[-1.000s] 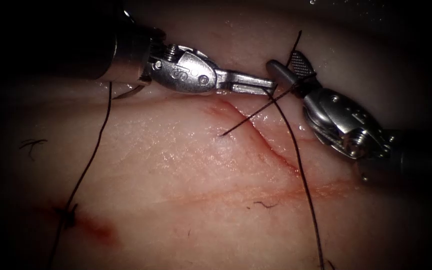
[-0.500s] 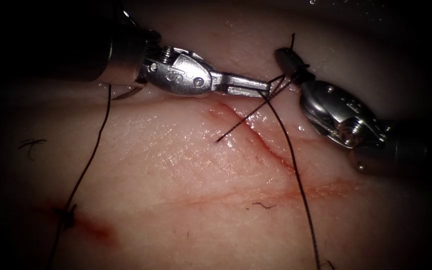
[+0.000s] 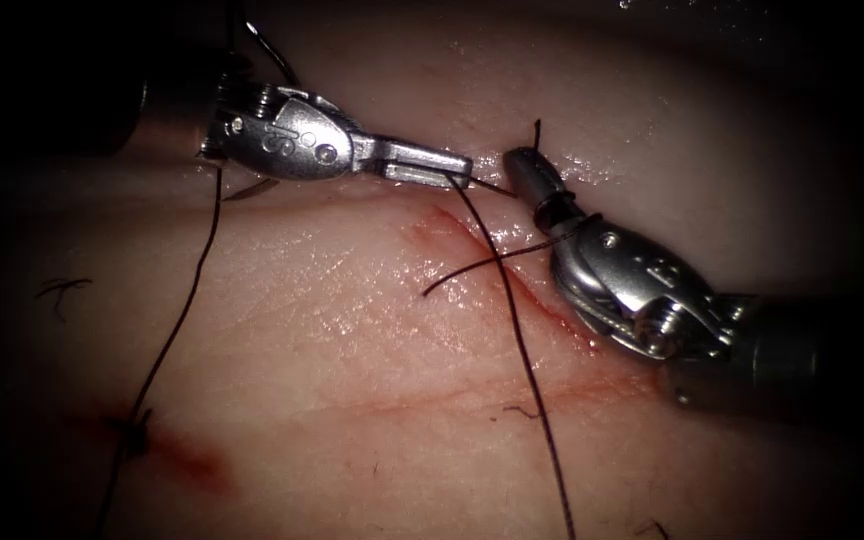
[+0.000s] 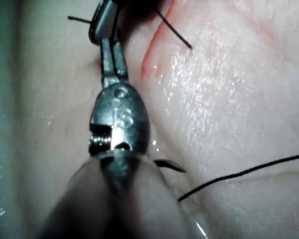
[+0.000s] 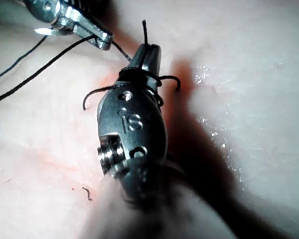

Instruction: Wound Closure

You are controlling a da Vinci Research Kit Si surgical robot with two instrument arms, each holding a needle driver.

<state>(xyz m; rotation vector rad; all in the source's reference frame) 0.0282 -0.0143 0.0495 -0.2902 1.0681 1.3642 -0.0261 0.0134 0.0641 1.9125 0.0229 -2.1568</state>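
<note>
My left tool point(image 3: 457, 172) reaches in from the upper left, jaws shut on the long thread point(image 3: 517, 320), which runs from them down across the cut point(image 3: 542, 300). Just right of it, my right tool point(image 3: 520, 165) has its jaws shut on a short end of thread. Thread is wound around those jaws point(image 5: 139, 74), and a free tail point(image 3: 472, 265) lies over the cut. The right wrist view shows the shut right tool point(image 5: 148, 50) with the short end poking past its tip. A curved sliver of the needle point(image 3: 252, 187) shows under the left tool's wrist, held by neither tool.
A second strand point(image 3: 177, 330) runs down the left of the tissue point(image 3: 352, 330) to a knot point(image 3: 132, 432) beside a patch of red fluid point(image 3: 202, 462). Short cut ends of thread point(image 3: 64, 290) lie at the far left. A faint red line point(image 3: 472, 392) crosses the tissue lower down.
The right tool's jaws, open a second ago, have shut on the thread, and the tool has moved left and down. The left tool has drawn back left with its strand.
</note>
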